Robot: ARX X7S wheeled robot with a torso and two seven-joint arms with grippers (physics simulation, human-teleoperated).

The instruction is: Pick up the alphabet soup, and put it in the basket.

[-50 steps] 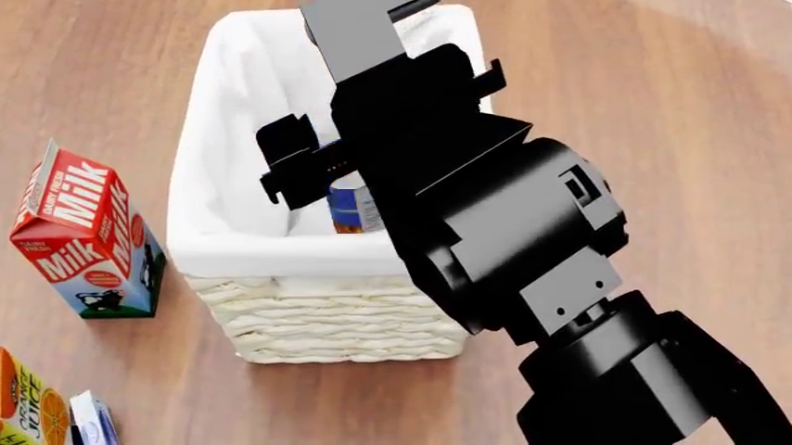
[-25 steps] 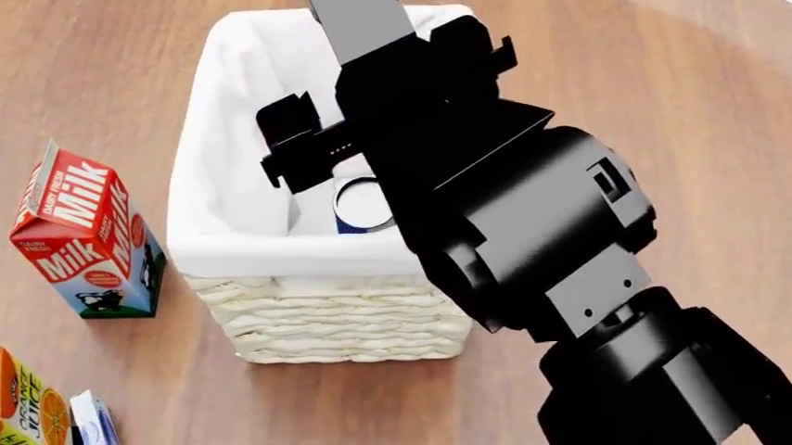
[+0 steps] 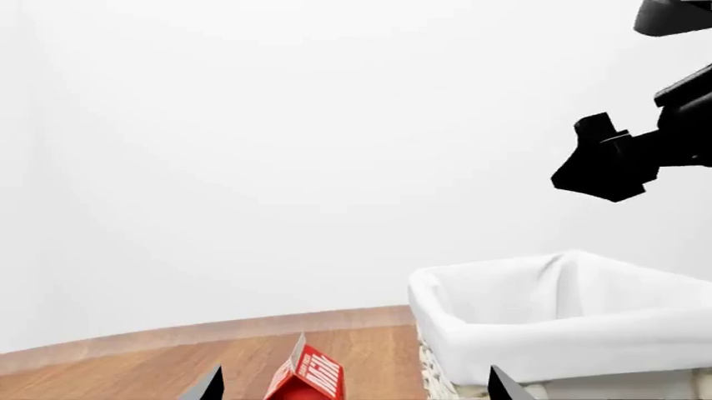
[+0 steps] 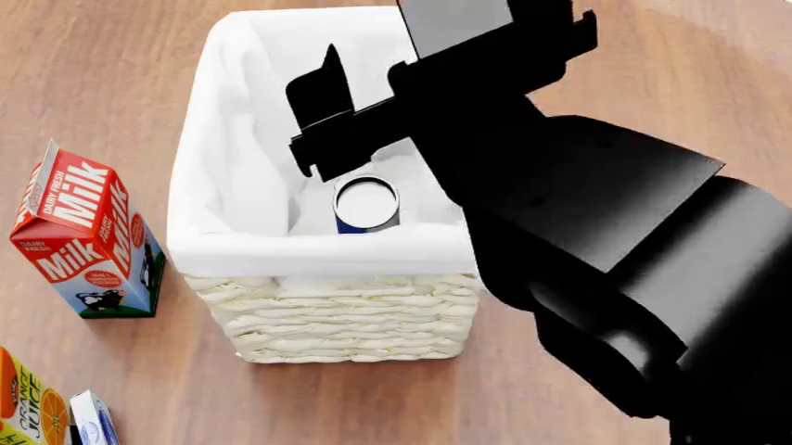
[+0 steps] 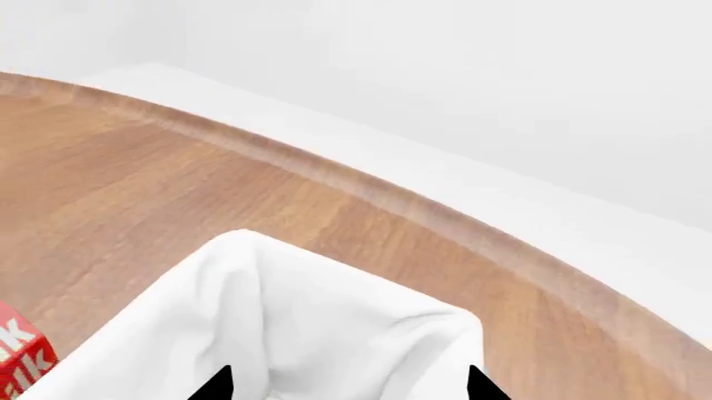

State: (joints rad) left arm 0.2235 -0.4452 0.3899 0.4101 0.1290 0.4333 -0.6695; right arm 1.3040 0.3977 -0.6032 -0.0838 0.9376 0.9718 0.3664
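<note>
Head view shows the alphabet soup [image 4: 366,206] standing upright inside the basket [image 4: 325,311], its pale round top facing up and a strip of blue label just visible at the side. It sits near the basket wall closest to the robot, directly below the right end effector [image 4: 359,116], which hangs above the basket opening with nothing in it; its dark fingers [image 4: 325,88] are spread apart and clear of the can. The bulky black right arm [image 4: 594,241] covers the basket's right rim and much of the wooden surface [image 4: 111,56] beyond it.

Well off to the left of that end effector a red milk carton [image 4: 84,236] stands upright on the surface, apart from the basket. Further toward the robot, at the picture's corner, an orange juice carton [image 4: 28,408] and a small white-and-blue box [image 4: 92,419] are partly cut off.

The left end effector [image 3: 350,387] shows only its two fingertips, set wide apart and empty, with the milk carton and the basket's cloth-lined rim ahead of it. Bare wood lies open on the basket's left and far sides.
</note>
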